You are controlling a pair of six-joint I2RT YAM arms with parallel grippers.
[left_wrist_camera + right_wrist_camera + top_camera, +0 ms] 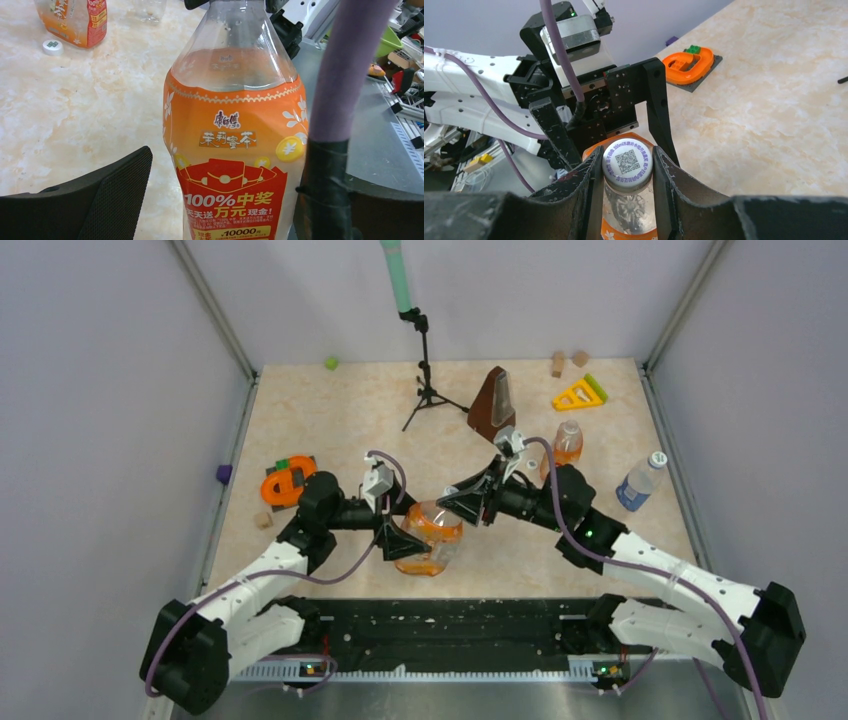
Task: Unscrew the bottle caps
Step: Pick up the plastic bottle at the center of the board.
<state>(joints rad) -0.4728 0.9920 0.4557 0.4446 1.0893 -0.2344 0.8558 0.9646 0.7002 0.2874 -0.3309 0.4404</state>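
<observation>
The squat orange bottle [432, 537] is held in the air between the two arms; its orange and red label fills the left wrist view [235, 150]. My left gripper [403, 540] is open around its body, one finger [100, 195] on each side. My right gripper [627, 172] is shut on its white cap [627, 162], printed with a QR code, pads against both sides. The slim orange bottle [567, 445] stands behind, with a loose white cap [52, 47] on the table beside it. The clear blue-label bottle [638, 483] stands at the right with its cap [657, 458] on.
A brown metronome [493, 405] and a small black tripod [427, 390] stand behind the bottles. An orange toy [288, 483] lies at the left, a yellow triangle [580, 393] and wooden blocks [557, 363] at the back right. Grey walls enclose the table.
</observation>
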